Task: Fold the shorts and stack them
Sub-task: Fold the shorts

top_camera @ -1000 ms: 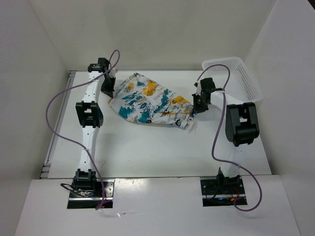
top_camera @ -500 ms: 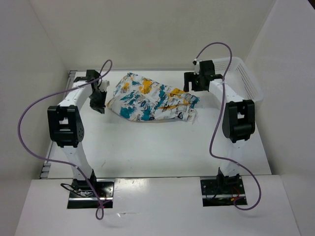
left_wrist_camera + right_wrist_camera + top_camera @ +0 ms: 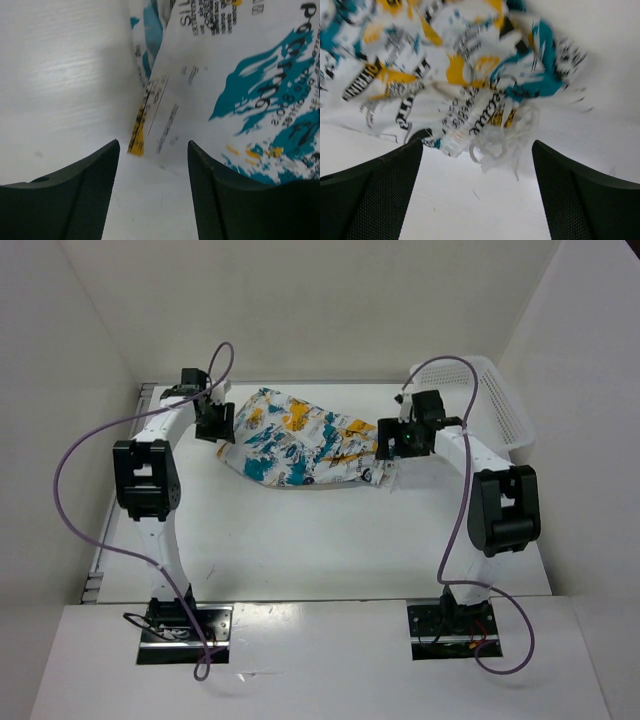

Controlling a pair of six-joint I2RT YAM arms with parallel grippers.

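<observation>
Lying rumpled near the far edge of the table (image 3: 300, 540), about midway across: the shorts (image 3: 305, 445). At their left end, left gripper (image 3: 215, 427), jaws apart, gripping nothing. At the frayed right hem, right gripper (image 3: 387, 440), spread wide, likewise empty. In the far right corner, white basket (image 3: 505, 405)

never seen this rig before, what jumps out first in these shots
The printed shorts, teal, yellow-orange and black, lie crumpled toward the far side of the table. The left tool and right tool stand open at either end, gripping nothing. A white lattice basket sits far right.
</observation>
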